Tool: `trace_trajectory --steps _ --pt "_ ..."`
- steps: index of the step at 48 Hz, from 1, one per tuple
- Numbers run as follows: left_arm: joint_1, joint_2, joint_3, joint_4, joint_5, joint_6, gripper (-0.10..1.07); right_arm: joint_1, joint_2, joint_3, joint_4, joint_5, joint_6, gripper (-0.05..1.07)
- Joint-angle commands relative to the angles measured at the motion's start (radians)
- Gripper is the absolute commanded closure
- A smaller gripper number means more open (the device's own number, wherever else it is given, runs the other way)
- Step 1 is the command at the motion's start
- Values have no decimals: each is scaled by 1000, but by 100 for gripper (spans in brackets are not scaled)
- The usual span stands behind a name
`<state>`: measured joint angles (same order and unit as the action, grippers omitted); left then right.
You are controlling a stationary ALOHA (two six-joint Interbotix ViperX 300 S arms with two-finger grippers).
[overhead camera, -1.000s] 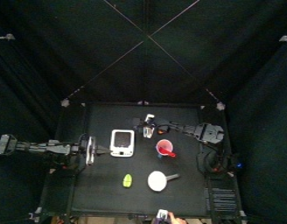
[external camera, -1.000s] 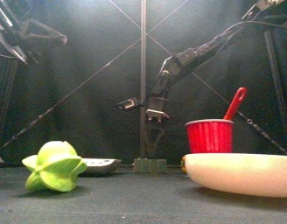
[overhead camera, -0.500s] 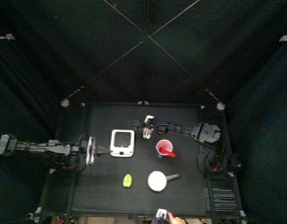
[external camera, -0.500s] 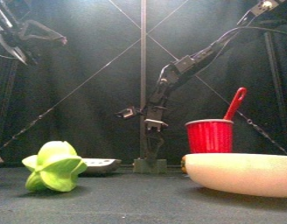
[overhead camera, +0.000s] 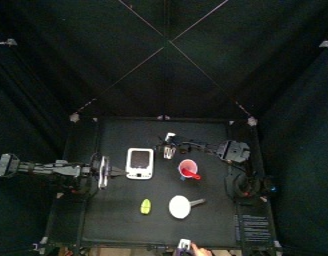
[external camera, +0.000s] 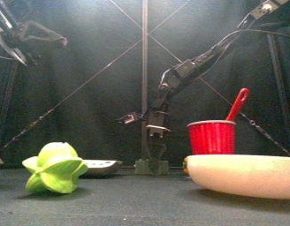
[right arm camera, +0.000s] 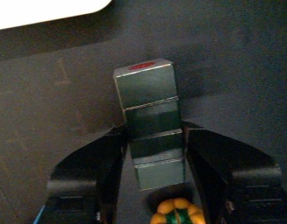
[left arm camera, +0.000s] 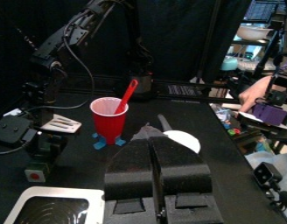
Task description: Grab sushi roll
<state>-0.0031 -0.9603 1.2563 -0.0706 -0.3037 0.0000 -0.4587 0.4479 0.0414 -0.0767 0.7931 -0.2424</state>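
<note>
Overhead, the black table [overhead camera: 113, 225] carries a white scale-like tray [overhead camera: 140, 162] left of centre, a red cup [overhead camera: 188, 170] with a red stick in it, a white bowl [overhead camera: 180, 206] nearer the front and a green toy [overhead camera: 145, 207] beside that. The right arm reaches in from the right and its right gripper [overhead camera: 168, 145] hangs over the far middle of the table, where the sushi roll lies. The left arm rests at the left edge, its left gripper [overhead camera: 97, 174] just beside the white tray.

At table height, the green toy [external camera: 54, 168] and the white bowl [external camera: 244, 175] stand near and large, with the red cup [external camera: 210, 138] behind the bowl. The right gripper [external camera: 156, 132] hangs behind them, pointing down, above a small dark block [external camera: 151, 166].

In the left wrist view, the left gripper [left arm camera: 157, 138] has its jaws pressed together with nothing between them; the red cup [left arm camera: 108, 116] and the white bowl [left arm camera: 181, 141] lie beyond.

In the right wrist view, the right gripper [right arm camera: 152, 150] holds its jaws apart, one on each side of a dark green rectangular block [right arm camera: 150, 118]. The sushi roll [right arm camera: 174, 212] is this block; whether the jaws touch it cannot be told.
</note>
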Motion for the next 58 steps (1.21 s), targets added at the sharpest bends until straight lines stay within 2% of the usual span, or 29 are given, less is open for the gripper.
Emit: trace_trajectory --steps 1,9,16,30,43,58 --pt "2 6 -12 -3 -6 0 98 -5 -23 -8 -3 -3 -2 28" --pt "3 6 -11 -3 -6 0 98 -2 -43 -17 5 5 3 42" --pt "6 6 -8 -3 -6 -3 98 3 -100 -28 15 12 20 49" --pt "5 6 -11 -6 -8 -3 98 -5 -178 12 86 2 18 49" --pt "5 6 -6 -18 -8 -3 98 -5 -186 54 83 -23 17 49" --pt "5 6 -5 -35 -6 -2 98 -5 -186 58 107 -49 21 50"
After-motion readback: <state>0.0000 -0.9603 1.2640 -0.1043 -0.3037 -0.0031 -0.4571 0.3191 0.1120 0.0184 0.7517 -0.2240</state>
